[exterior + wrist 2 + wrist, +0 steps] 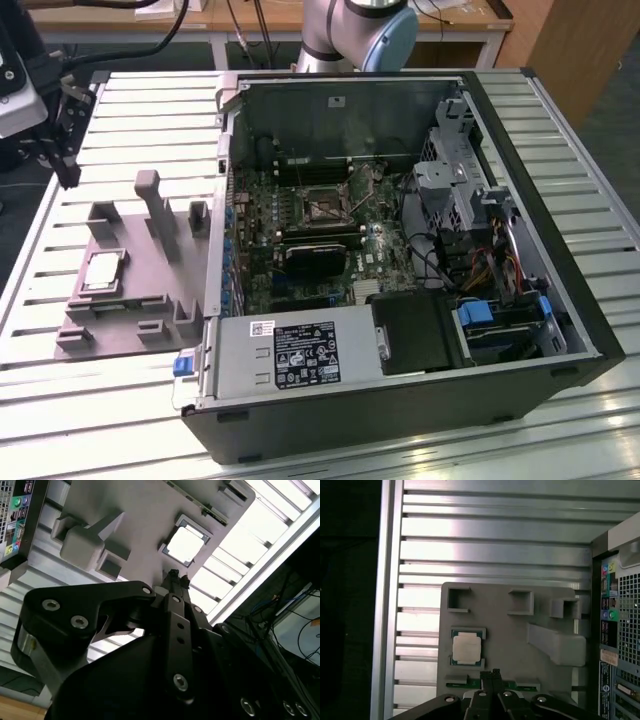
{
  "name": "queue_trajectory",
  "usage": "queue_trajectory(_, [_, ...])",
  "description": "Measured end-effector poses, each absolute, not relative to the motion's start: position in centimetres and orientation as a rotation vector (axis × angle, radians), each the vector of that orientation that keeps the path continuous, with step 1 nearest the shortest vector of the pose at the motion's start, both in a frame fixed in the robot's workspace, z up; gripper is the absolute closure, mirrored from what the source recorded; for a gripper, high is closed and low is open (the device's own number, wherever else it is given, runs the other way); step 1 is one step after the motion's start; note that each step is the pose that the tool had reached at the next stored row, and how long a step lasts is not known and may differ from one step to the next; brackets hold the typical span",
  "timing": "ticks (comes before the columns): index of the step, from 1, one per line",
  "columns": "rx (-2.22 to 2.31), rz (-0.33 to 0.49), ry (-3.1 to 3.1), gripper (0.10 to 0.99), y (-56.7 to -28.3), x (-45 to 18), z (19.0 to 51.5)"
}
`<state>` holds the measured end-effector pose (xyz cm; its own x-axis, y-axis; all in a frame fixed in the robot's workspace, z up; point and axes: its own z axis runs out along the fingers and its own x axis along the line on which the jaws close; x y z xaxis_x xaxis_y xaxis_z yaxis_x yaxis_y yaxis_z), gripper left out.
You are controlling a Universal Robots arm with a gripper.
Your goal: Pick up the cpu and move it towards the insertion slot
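Resting in a recess of the grey fixture point(510, 645) on the slatted surface point(495, 530), the cpu point(466, 647) shows a square, shiny silver top with a green rim, while the tool point(495, 672) hangs clenched, empty, nearby.

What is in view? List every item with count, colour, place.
table: one, silver slats, under everything.
fixture plate: one, grey, on the table.
cpu: one, silver with green rim, in the fixture plate.
computer case: one, black, open, on the table.
motherboard: one, green, inside the computer case.
insertion slot: one, silvery frame, on the motherboard.
robot arm: one, silver and blue, beyond the computer case.
gripper: one, black, shut, by the fixture plate, off the cpu.
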<state>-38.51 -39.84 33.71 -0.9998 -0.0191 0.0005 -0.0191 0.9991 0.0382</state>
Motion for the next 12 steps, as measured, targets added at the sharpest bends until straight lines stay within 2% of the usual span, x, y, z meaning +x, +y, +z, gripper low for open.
queue_trajectory(12, [0.03, -0.06, -3.14, 0.984, -40.2, -39.1, 31.5])
